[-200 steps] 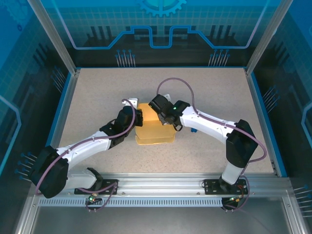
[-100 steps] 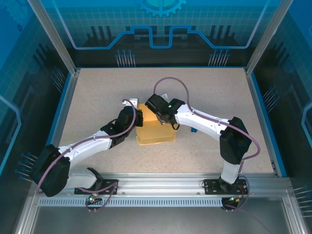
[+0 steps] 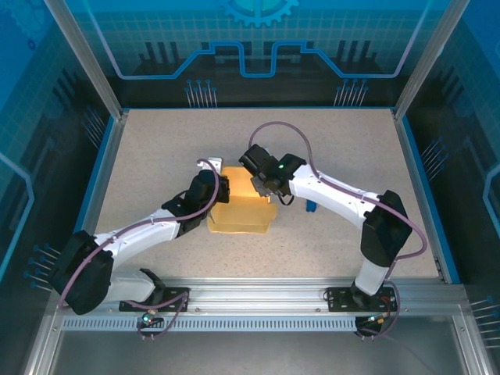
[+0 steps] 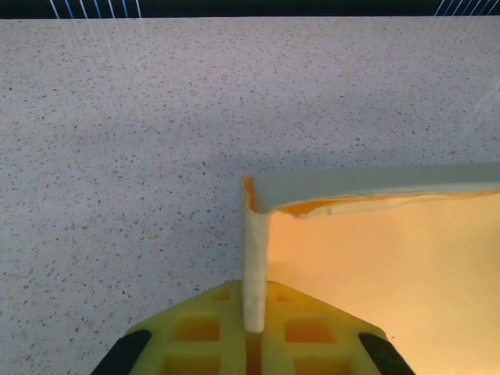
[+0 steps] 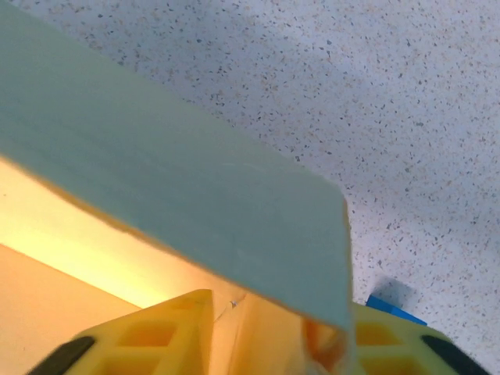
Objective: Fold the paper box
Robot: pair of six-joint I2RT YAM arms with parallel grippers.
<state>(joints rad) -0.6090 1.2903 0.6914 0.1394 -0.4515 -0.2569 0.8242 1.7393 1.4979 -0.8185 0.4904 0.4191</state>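
Fig. | paper box (image 3: 238,211) is sitting half-raised at the middle of the table (image 3: 156,156) | left gripper (image 4: 254,316) is pinching its upright side wall | right gripper (image 5: 258,332) is opening around a box corner | advice: be bracing the wall while turning the flap along its crease

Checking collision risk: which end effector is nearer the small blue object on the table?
Right. The right end effector is opening at the paper box on the side toward the blue object; the left end effector grips the opposite side, farther off.
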